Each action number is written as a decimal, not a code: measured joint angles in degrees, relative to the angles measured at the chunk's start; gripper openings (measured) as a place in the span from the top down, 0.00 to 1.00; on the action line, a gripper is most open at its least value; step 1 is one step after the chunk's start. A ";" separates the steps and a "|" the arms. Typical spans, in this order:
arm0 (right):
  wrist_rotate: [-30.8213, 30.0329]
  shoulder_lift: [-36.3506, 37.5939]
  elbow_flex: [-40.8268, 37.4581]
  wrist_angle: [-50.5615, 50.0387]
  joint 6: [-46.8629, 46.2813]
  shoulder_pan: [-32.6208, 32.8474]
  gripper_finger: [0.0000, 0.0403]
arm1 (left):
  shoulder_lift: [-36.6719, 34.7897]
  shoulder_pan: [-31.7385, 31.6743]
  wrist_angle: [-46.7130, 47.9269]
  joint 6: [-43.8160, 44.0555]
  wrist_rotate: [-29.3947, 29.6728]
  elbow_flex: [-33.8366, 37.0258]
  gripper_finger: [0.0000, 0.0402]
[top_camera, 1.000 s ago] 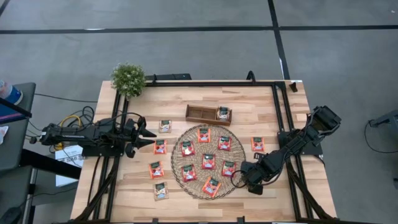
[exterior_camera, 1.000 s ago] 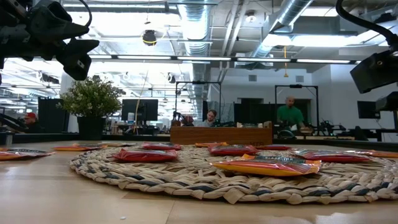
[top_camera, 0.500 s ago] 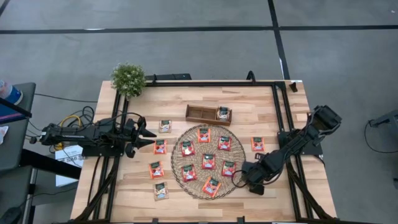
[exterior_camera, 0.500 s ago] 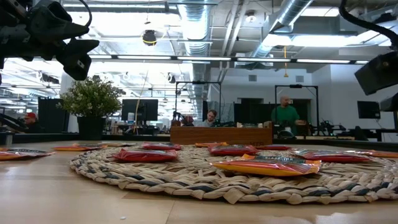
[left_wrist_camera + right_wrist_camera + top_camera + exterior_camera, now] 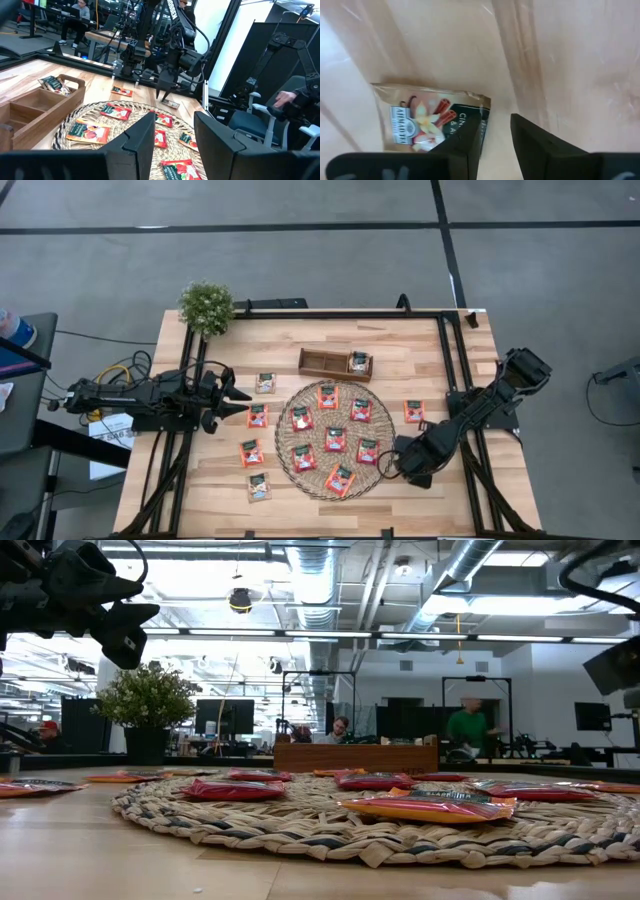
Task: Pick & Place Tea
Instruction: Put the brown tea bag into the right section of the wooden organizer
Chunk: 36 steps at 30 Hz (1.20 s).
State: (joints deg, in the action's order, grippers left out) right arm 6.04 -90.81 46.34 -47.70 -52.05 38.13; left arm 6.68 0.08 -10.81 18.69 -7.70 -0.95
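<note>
Several red-orange tea sachets (image 5: 335, 438) lie flat on the round woven mat (image 5: 290, 465); more lie on the table to its left (image 5: 258, 416) and right (image 5: 414, 411). One pale sachet (image 5: 359, 362) sits in the wooden tray's right slot. My right gripper (image 5: 398, 465) (image 5: 492, 142) is open and points down at the mat's right rim. Under it a pale beige sachet (image 5: 420, 120) lies flat on the wood; my gripper hides it in the high view. My left gripper (image 5: 240, 393) (image 5: 172, 145) waits open left of the mat. My right gripper comes from above at the beige sachet. One finger (image 5: 467, 147) stands over the sachet's edge (image 5: 482, 112) and the other (image 5: 535, 140) over bare wood beside it. I cannot tell whether the finger touches it. The sachet lies flat on the table.
The brown three-slot tray (image 5: 322, 362) stands beyond the mat, a small potted plant (image 5: 207, 305) at the far left corner. A black frame (image 5: 445, 350) runs along the table's edges. Bare wood lies near the front edge (image 5: 400, 510). People sit in the room behind (image 5: 470, 725).
My right gripper has shifted a little toward the table's right edge; in the low view its arm slides farther out of the picture. The sachets and my left arm have stayed put.
</note>
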 joint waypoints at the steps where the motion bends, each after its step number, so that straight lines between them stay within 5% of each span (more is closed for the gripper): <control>1: 0.02 0.02 0.34 -0.02 0.02 0.00 0.76 | 0.02 0.02 0.00 0.01 0.00 0.00 0.68; 16: -1.48 0.12 2.68 -0.04 1.09 1.67 0.76 | 0.01 0.01 0.00 -0.01 0.00 0.00 0.68; 36: 1.96 0.12 -4.71 7.00 0.85 -0.15 0.78 | 0.02 0.02 0.00 0.01 0.01 0.00 0.68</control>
State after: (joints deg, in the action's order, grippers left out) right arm 8.00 -90.68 41.63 -40.70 -51.20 37.98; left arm 6.70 0.10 -10.81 18.70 -7.69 -0.95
